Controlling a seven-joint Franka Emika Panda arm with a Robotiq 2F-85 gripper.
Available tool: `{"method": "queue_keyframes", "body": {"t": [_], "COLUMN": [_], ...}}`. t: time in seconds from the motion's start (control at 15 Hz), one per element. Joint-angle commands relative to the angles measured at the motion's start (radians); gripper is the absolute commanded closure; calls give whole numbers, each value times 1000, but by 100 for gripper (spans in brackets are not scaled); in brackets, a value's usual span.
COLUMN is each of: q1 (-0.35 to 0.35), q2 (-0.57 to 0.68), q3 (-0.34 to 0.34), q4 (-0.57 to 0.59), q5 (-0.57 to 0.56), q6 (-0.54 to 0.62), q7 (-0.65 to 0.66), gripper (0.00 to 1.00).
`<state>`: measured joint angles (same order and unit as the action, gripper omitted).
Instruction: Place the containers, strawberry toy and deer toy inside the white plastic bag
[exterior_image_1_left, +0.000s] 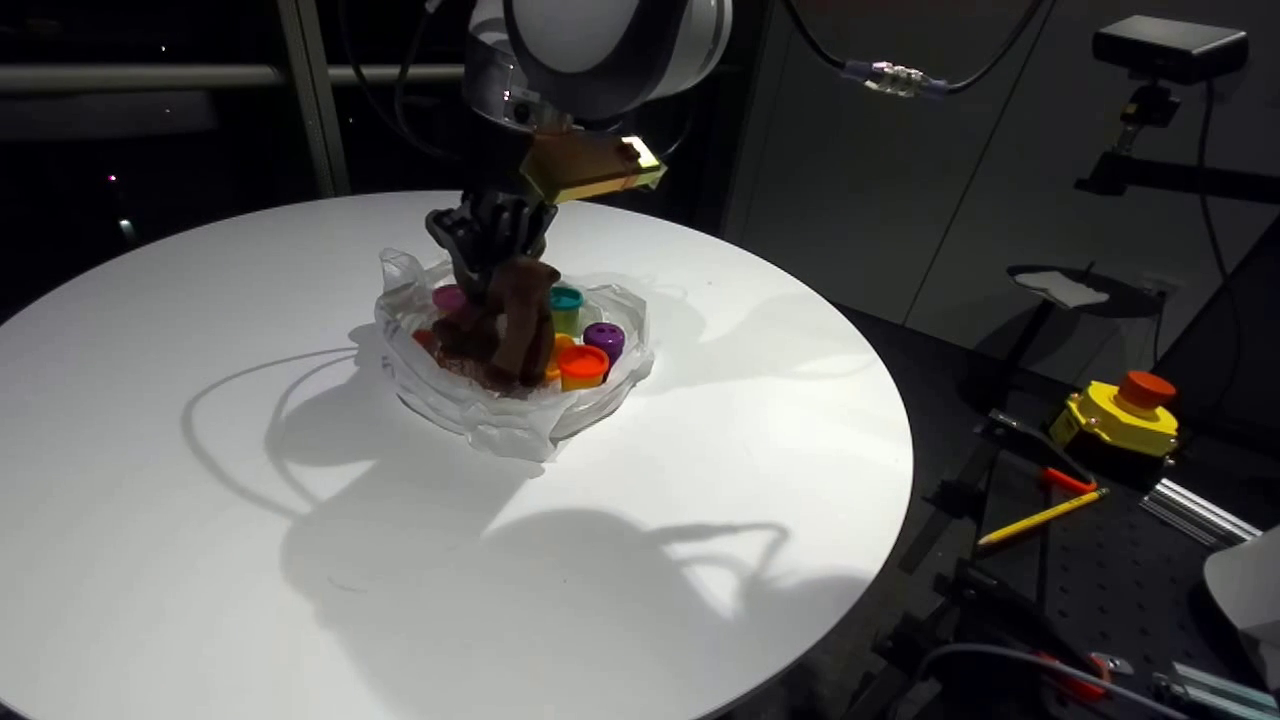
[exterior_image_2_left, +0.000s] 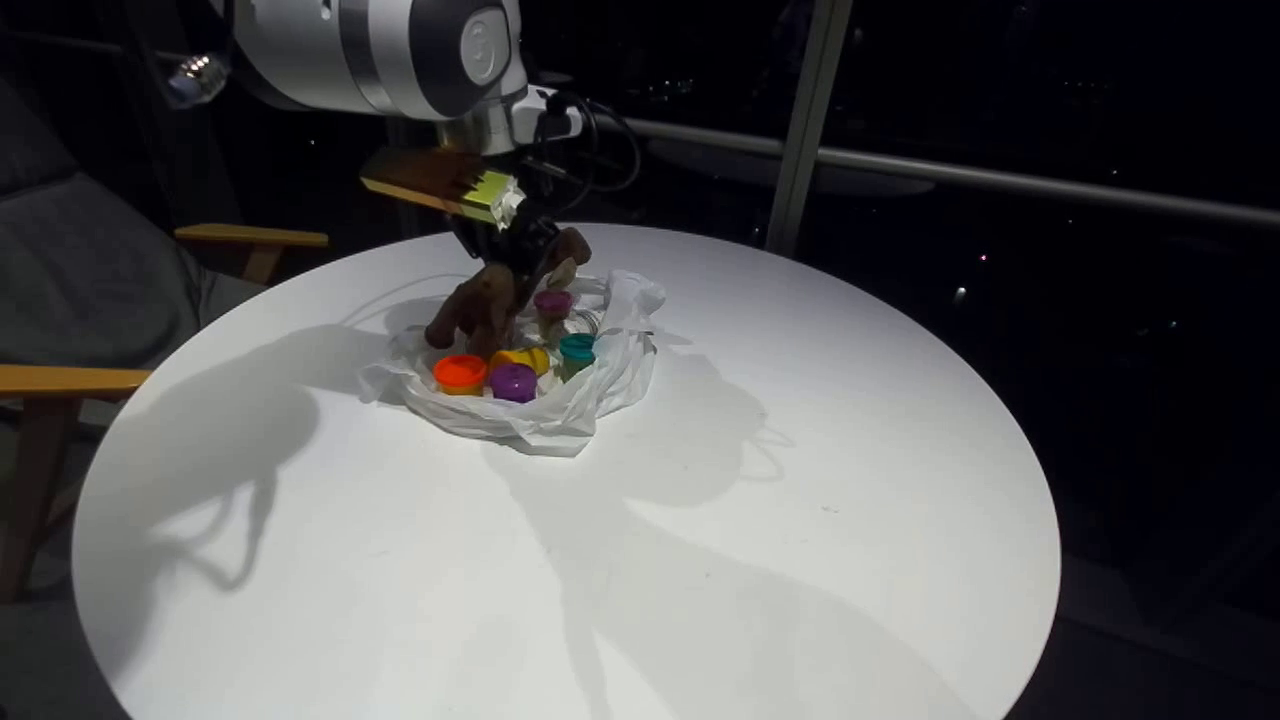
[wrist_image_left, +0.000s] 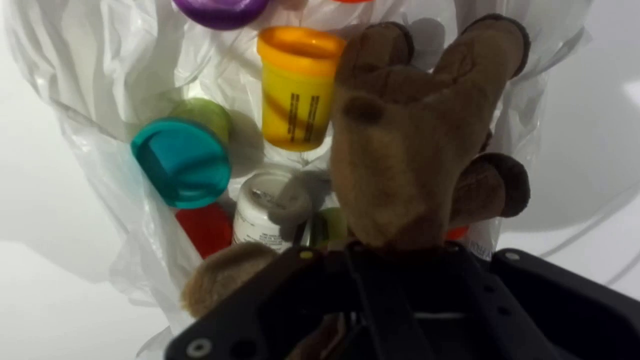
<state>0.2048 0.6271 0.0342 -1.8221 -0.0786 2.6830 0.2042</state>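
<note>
In both exterior views we see a round white table (exterior_image_1_left: 150, 600) spread across the frame, with the robot arm (exterior_image_1_left: 590, 45) reaching down from the top edge. The white plastic bag (exterior_image_1_left: 505, 425) lies on the table, just left of centre in each of these frames, its wrinkled rim forming a ring around its contents. At the lower centre of the wrist view, the gripper (wrist_image_left: 400, 250) is clamped on the deer toy (wrist_image_left: 395, 165), whose legs extend toward the top and right of that frame; we find the animal over the bag's interior, though whether it touches the bottom we cannot tell. Inside the bag we note, in the wrist view, a yellow tub (wrist_image_left: 300, 105) at upper centre, a teal-lidded tub (wrist_image_left: 180, 160) at left and a white tub (wrist_image_left: 270, 205) below the two. In an exterior view, an orange-lidded tub (exterior_image_2_left: 460, 373) sits just left of a purple tub (exterior_image_2_left: 513, 382), with a magenta-lidded tub (exterior_image_2_left: 553, 302) above them in the frame.
</note>
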Motion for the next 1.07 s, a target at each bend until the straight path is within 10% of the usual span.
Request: {"method": "queue_keyframes", "body": {"t": [0.0, 0.53, 1.0], "q1": [32, 183, 280], "q2": [8, -66, -157], "q3": [-15, -118, -188], "q4": [7, -26, -79], "q5": [-32, -255, -457], "q6": [-51, -95, -160], "q7": [-25, 60, 250], "gripper": [57, 1, 0]}}
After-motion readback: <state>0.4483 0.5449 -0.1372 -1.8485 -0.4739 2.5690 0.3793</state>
